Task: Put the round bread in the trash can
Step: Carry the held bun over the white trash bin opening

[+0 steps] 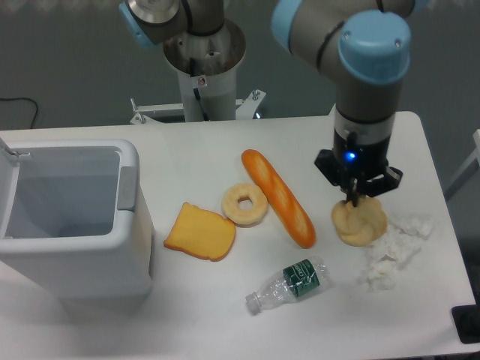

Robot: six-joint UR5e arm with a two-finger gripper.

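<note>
This looks like a robotics lab rather than a home or a kitchen. A grey industrial arm [360, 67] with pale blue joint caps stands on a metal pedestal [204, 71] bolted to a bracket just behind the white bench [225, 150], which is a plain work surface with nothing domestic about it. Behind the bench the floor is bare dark grey, with a black cable [19, 105] trailing across it to the left of the pedestal. On the bench lie glossy, toy-like foods such as an orange baguette [279, 198] and a yellow toast slice [200, 232], laid out like test props.
</note>
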